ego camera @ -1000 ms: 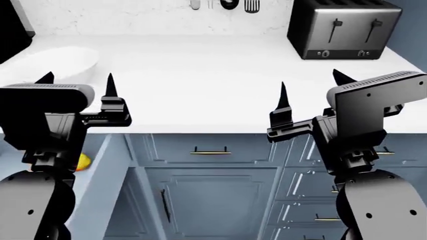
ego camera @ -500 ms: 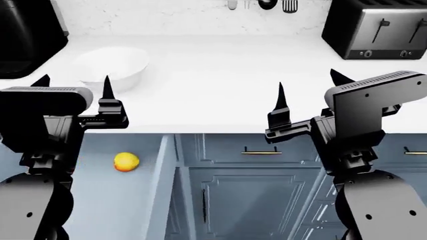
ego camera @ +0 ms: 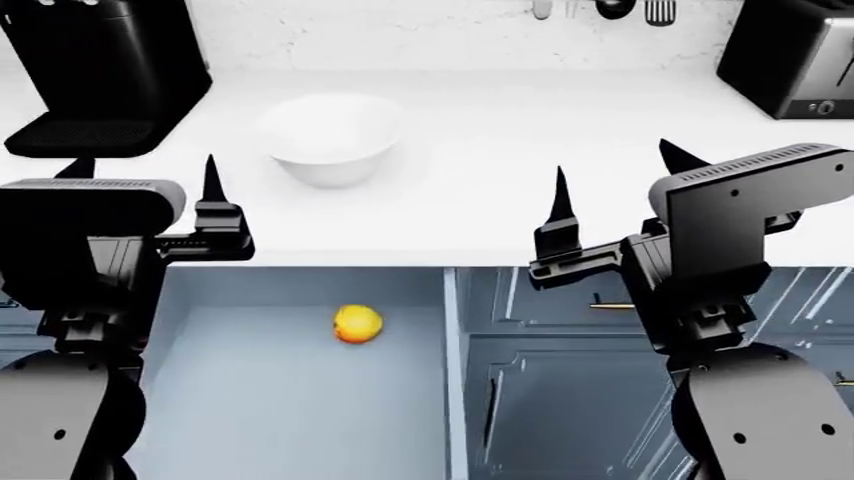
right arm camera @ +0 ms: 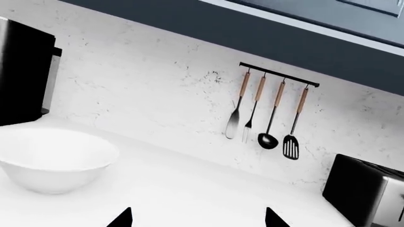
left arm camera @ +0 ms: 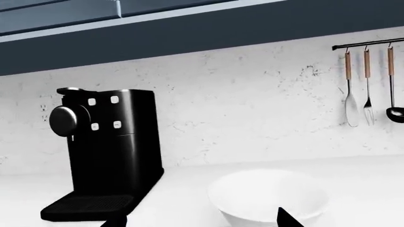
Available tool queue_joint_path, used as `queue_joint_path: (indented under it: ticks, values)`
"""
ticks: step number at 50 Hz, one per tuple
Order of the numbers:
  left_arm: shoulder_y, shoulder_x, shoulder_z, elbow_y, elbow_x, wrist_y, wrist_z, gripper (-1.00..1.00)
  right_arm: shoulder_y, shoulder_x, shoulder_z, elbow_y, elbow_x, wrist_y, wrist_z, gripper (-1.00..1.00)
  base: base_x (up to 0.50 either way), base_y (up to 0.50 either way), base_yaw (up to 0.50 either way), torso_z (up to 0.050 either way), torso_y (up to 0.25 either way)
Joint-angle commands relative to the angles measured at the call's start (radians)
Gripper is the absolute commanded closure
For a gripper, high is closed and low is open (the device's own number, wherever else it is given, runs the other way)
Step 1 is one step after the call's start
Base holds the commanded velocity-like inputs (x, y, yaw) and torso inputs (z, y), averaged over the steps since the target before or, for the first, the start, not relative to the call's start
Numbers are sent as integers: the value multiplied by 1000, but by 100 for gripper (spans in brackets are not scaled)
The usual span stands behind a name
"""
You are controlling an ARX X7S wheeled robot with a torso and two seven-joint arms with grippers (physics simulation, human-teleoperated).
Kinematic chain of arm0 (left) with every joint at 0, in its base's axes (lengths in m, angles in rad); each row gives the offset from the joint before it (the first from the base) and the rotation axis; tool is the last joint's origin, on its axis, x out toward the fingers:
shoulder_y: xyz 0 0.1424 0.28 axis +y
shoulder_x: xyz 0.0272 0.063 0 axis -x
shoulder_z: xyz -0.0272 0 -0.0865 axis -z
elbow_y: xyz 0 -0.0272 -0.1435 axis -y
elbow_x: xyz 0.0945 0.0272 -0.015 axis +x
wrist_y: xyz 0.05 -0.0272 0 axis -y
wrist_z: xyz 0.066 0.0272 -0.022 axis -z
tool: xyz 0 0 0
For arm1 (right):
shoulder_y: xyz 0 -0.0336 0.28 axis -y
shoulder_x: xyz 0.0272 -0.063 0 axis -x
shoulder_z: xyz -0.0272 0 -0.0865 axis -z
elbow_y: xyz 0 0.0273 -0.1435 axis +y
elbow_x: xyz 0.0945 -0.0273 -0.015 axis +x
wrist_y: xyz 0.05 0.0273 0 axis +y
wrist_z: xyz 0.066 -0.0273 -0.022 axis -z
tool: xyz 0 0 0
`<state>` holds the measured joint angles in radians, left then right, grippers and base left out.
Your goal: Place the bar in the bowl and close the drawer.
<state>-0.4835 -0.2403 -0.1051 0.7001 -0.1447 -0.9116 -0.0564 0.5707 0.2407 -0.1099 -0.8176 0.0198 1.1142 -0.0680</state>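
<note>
Here white counter bears bowl; drawer open; both claws spread.

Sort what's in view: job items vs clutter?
Job:
white bowl, empty on the counter
open drawer, below the counter edge
granola bar: not visible in any view

Clutter:
round yellow-orange fruit, in the drawer
coffee machine
toaster
hanging utensils

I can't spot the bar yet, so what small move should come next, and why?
Probably shift the view further left over the open drawer. Only a round fruit shows inside, the left arm hides that side, the bowl is empty, and both tools hang open.
</note>
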Motion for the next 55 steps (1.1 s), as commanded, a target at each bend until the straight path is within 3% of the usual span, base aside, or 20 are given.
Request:
queue_joint_path:
  ticks: [1,28,33,43,49,55]
  values:
    - [10,-4,0,-4,-1,12,-6,-100,1,2,-3,3,4,3,5,-100,0,500,0,0,0]
    - [46,-22,2,-14,2,48,-17,-100,-11,5,-7,-3,12,1,17,-100,0,500,0,0,0]
    - [48,-23,4,-18,0,53,-18,-100,3,-6,5,-5,11,17,29,-100,0,77,0,0,0]
    - [62,-26,-2,-23,-8,66,-15,-100,166,-54,12,27,57,246,7,-100,0,0,0,0,0]
    - [66,-27,-6,-20,-15,66,-15,-100,300,21,-83,155,86,247,-65,-100,0,0,0,0,0]
    - [68,-26,-3,-18,-16,64,-19,-100,476,51,-166,290,176,387,-198,-100,0,0,0,0,0]
